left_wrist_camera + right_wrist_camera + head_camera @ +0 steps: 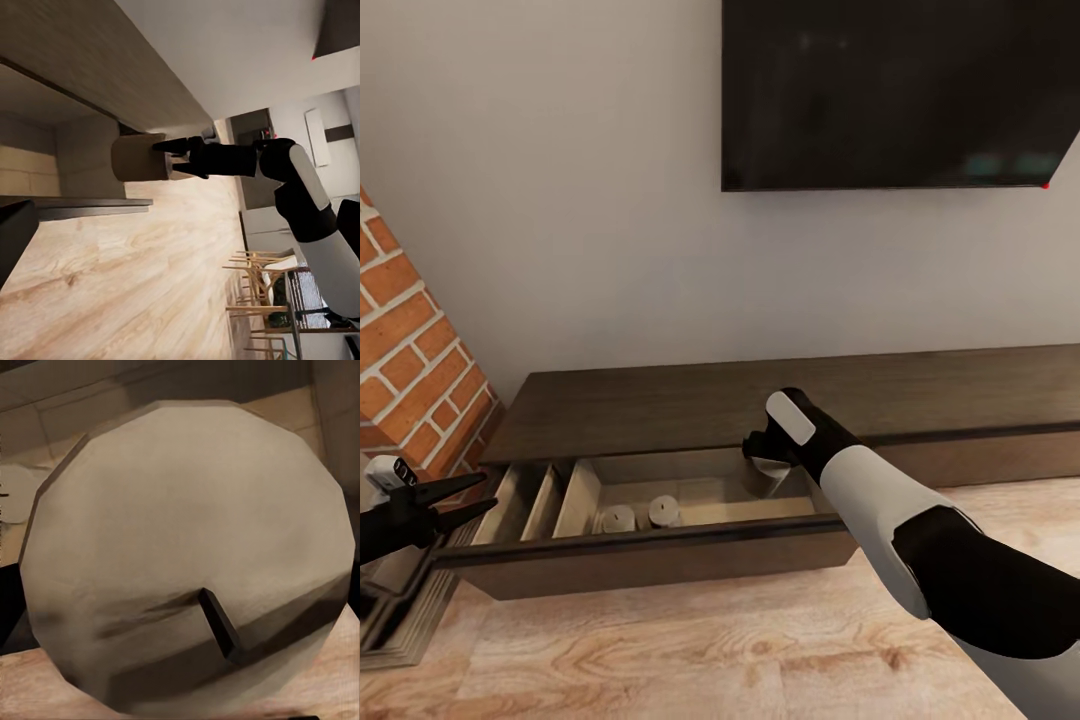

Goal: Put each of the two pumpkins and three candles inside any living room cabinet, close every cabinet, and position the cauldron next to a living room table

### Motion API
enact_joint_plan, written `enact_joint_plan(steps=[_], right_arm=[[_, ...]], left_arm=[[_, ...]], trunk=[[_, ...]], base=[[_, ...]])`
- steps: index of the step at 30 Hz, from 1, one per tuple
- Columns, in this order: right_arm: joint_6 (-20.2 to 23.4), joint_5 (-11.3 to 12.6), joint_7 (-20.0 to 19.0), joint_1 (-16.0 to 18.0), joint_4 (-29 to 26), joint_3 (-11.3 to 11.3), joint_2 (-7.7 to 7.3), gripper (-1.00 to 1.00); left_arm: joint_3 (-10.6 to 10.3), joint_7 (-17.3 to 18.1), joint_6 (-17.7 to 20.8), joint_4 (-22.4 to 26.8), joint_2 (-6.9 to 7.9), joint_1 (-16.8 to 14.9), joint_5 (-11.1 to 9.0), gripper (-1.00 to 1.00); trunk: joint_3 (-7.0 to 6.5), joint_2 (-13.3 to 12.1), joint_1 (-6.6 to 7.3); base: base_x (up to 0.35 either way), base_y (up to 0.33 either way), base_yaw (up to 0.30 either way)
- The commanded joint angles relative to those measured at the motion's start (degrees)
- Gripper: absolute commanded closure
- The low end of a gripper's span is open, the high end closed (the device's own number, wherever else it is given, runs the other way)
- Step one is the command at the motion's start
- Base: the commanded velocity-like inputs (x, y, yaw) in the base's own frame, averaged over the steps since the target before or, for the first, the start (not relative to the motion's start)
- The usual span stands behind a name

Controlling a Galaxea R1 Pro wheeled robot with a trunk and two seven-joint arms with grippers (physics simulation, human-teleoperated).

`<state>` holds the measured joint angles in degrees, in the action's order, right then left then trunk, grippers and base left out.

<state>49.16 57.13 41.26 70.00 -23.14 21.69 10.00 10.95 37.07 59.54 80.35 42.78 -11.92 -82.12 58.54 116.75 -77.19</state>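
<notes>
Your right gripper point(760, 452) was clamped on a stubby tan candle point(765, 478), holding it inside the open drawer point(660, 540) of the dark wood cabinet point(690, 400), mid-frame in the head view. Close up, the candle's faceted top point(187, 555) showed a small dark wick point(217, 622). Two paler candles point(617, 519) point(664, 511) stood lower left of it in the drawer. Your left gripper point(460, 500), at the left edge beside rough red brick point(410, 340), had its fingers spread, empty. A black screen point(900, 90) was cut off upper right.

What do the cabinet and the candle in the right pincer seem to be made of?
The cabinet looks like dark-brown wood with a matte finish: faint grain streaks show on its top. The candle in the right pincer looks like dull tan wax, smooth and faceted, with a dark wick.
</notes>
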Motion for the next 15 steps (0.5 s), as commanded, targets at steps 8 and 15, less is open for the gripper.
enact_joint_plan(steps=[8,15], right_arm=[[-0.9,0.6,-4.5,0.0,-0.1,0.4,0.00,1.00],[-0.6,0.6,-4.9,0.0,-0.1,2.2,0.00,1.00]], left_arm=[[0.0,0.3,0.2,0.0,0.01,0.0,0.2,-1.00],[-0.1,0.2,0.1,0.0,-0.06,0.0,0.2,-1.00]], trunk=[[0.77,1.6,-0.87],[0.77,1.6,-0.87]], base=[[0.000,0.000,0.000],[0.046,0.041,0.000]])
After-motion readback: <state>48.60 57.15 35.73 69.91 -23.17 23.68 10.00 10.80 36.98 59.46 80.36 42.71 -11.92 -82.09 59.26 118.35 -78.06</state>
